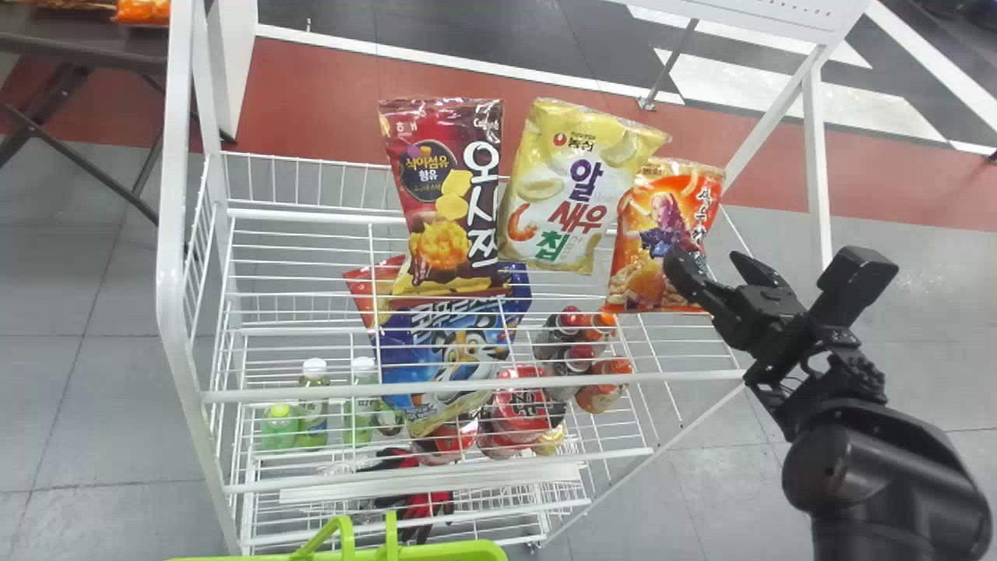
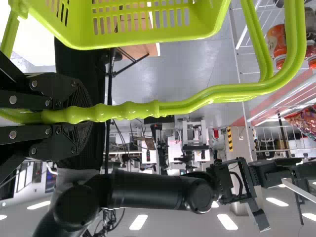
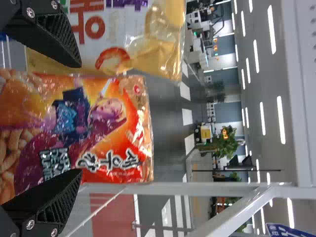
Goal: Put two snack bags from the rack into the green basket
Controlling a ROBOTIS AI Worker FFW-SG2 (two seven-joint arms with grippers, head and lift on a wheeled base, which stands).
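Green plastic makes up the basket nearest me, and my left pincer is clamped on its bumpy handle. Farther off, my right pincer is wide apart, near the shiny orange snack bag up on the white wire rack. Next come a yellow-and-white bag, then a dark red one, all in a row.

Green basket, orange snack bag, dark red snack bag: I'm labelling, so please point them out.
Green basket (image 2: 143,35): left wrist view, slotted wall.
Orange snack bag (image 3: 106,118): right wrist view, printed front.
Dark red snack bag (image 1: 436,134): head view, upper front.
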